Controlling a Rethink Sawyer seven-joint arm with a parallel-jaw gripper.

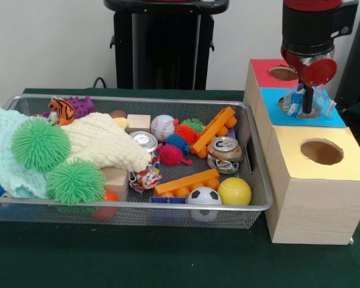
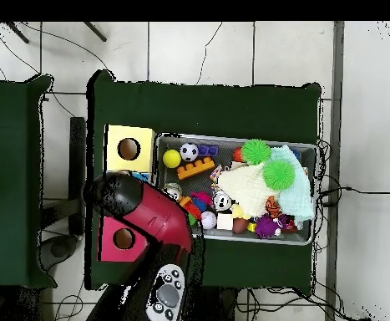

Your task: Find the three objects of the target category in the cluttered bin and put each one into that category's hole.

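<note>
Because the sorting box has one hole per coloured top, the gripper (image 1: 308, 101) hangs directly over the hole in the blue panel (image 1: 333, 117), with a crumpled clear plastic bottle held at its tips. The jaws look pinched on that bottle, which sits just above or partly inside the blue hole; it is probably one of the three target items, caught at the point of being dropped in. The red panel (image 1: 263, 69) behind it and the yellow panel (image 1: 348, 168) in front of it show open holes with nothing in them.

What else belongs to the category should lie in the mesh bin (image 1: 259, 180), perhaps the two crushed cans (image 1: 224, 155), though that is only a guess. They lie among balls, spiky toys, orange bricks (image 1: 186, 182) and a pale blanket (image 1: 102, 141) that could hide more.

From the front, the gripper, bottle and blue panel are plain. From overhead, the red arm (image 2: 152, 213) covers the blue panel and the gripper entirely, leaving only the yellow and red holes visible, but it shows the bin's full layout.
</note>
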